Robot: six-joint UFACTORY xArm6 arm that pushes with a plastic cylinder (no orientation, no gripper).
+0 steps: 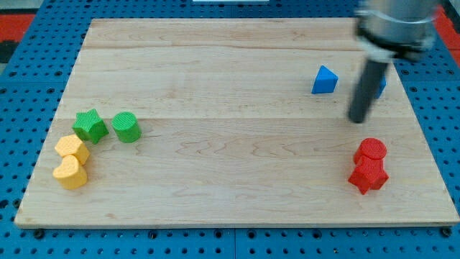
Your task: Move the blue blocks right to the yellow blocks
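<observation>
Up near the worktop's [237, 208] top-right corner, blue triangular block [325, 80] sat left of my tip [357, 119], second blue block [380, 86] half-hidden behind the rod, two yellow blocks [71, 162] at left edge, no claw fitted.

**Materials / finish**

Counter [237, 137]: pale wood planks, visible grain, smooth, satin sheen. Under it, blue perforated sheet [29, 108], looks like painted metal or plastic, can't tell which. Blocks, e.g. blue triangle [325, 80], red pair [369, 167], yellow pair [71, 162], green pair [108, 126]: matt plastic look, faintly ribbed sides. Rod [366, 90]: dark, matt, blurred.
</observation>
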